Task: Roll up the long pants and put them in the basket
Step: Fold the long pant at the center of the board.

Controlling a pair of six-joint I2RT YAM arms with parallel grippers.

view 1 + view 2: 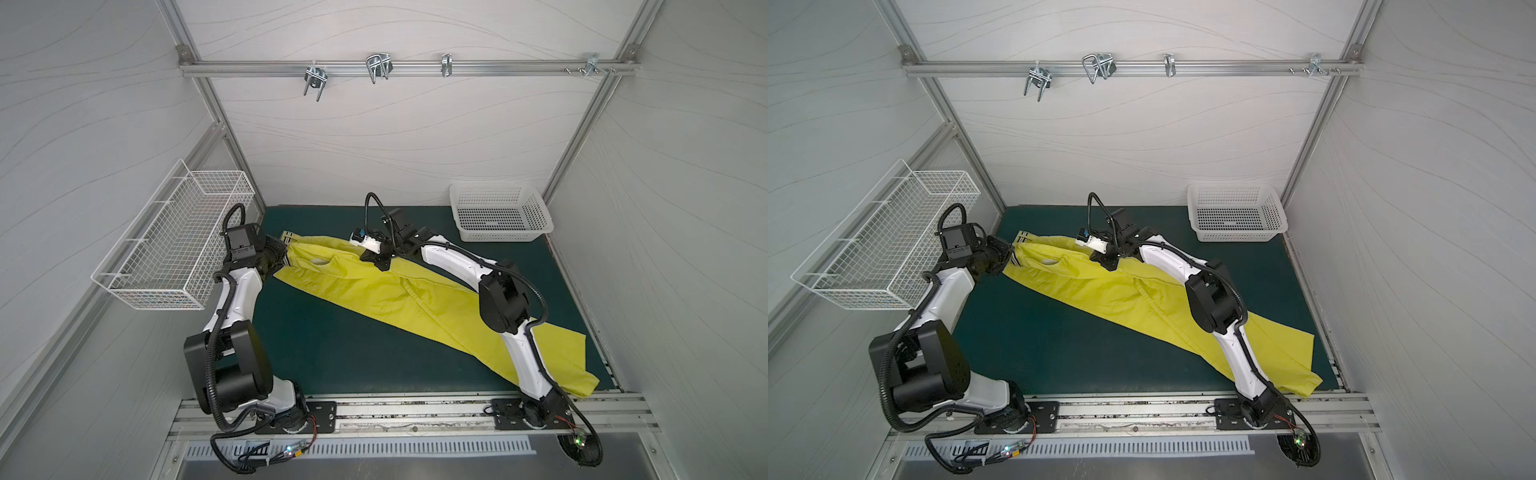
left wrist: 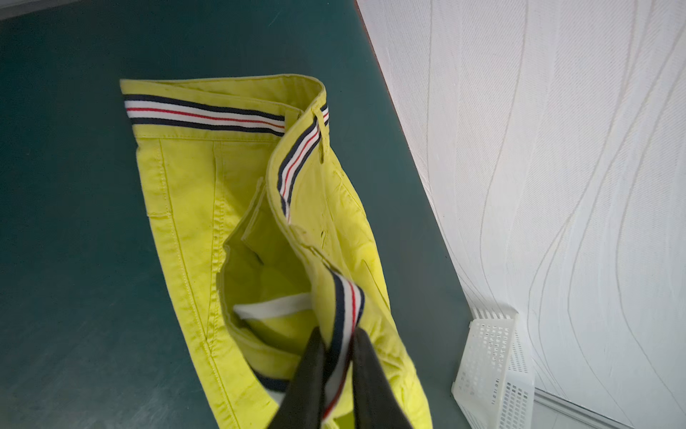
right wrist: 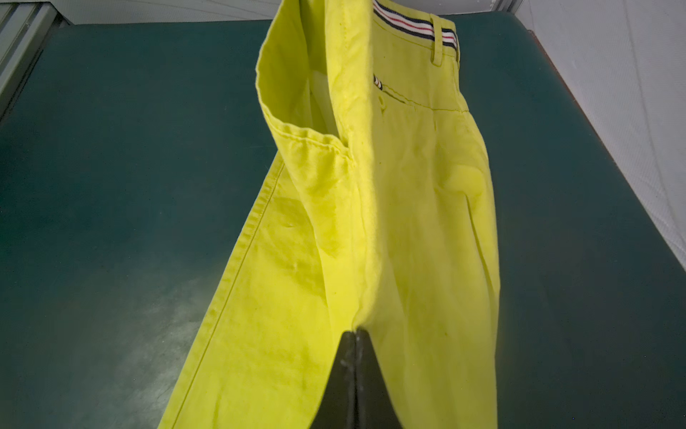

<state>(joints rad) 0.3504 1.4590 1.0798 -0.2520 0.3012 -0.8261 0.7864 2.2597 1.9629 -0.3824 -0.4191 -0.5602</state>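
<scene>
The long pants are bright yellow-green and lie diagonally on the green mat. Their waist is at the back left and the legs run to the front right corner. My left gripper is shut on the striped waistband, which passes between its dark fingers and is lifted off the mat. My right gripper is shut on a raised fold of the pants below the waist. The right arm crosses over the legs and hides part of them.
A white wire basket hangs on the left wall beside my left arm. A white plastic basket stands at the back right of the mat. Metal hooks hang from a rail overhead.
</scene>
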